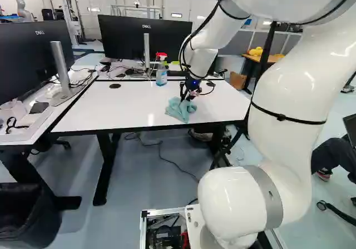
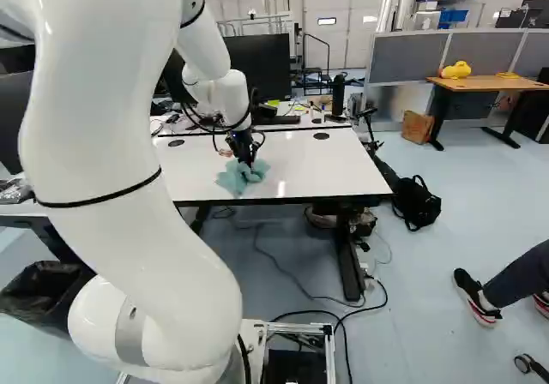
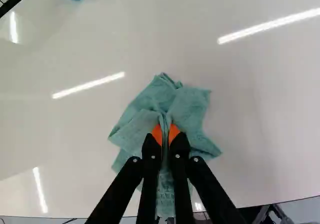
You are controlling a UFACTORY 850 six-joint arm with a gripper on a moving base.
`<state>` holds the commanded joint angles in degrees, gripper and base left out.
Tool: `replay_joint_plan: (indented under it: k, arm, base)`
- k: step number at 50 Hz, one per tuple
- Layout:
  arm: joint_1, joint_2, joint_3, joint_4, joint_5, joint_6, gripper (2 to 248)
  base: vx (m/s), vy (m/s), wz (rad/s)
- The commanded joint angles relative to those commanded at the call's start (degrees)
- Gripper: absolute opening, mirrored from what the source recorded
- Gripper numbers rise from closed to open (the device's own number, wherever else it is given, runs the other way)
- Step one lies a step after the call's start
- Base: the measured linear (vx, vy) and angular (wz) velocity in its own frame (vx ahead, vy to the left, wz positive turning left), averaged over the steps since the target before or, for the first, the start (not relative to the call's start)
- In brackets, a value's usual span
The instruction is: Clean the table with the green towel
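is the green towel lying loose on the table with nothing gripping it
No, the towel is pinched up between the two orange pads of the gripper.

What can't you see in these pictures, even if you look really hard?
- White tabletop under the crumpled green cloth towel: wrist view, the towel covers it.
- Towel folds inside the black gripper with orange pads: wrist view, the fingers hide them.
- Label words on the blue spray bottle with a red top: left base view, too small.
- Bottom of the black bin: left base view, cut off.
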<state>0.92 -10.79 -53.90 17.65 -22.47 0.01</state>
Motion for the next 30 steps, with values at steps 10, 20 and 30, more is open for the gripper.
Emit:
replay_joint_plan:
  k: [10,20,30]
  arm:
    - [1.95,-0.91,-1.07,0.0,0.0,0.0,35]
    - [3.63,-0.18,-0.22,0.0,0.0,0.0,35]
    - [4.8,1.94,2.24,0.0,0.0,0.0,35]
  base:
    - [0.0,0.0,0.0]
    - [0.0,0.0,0.0]
    - [0.0,0.0,0.0]
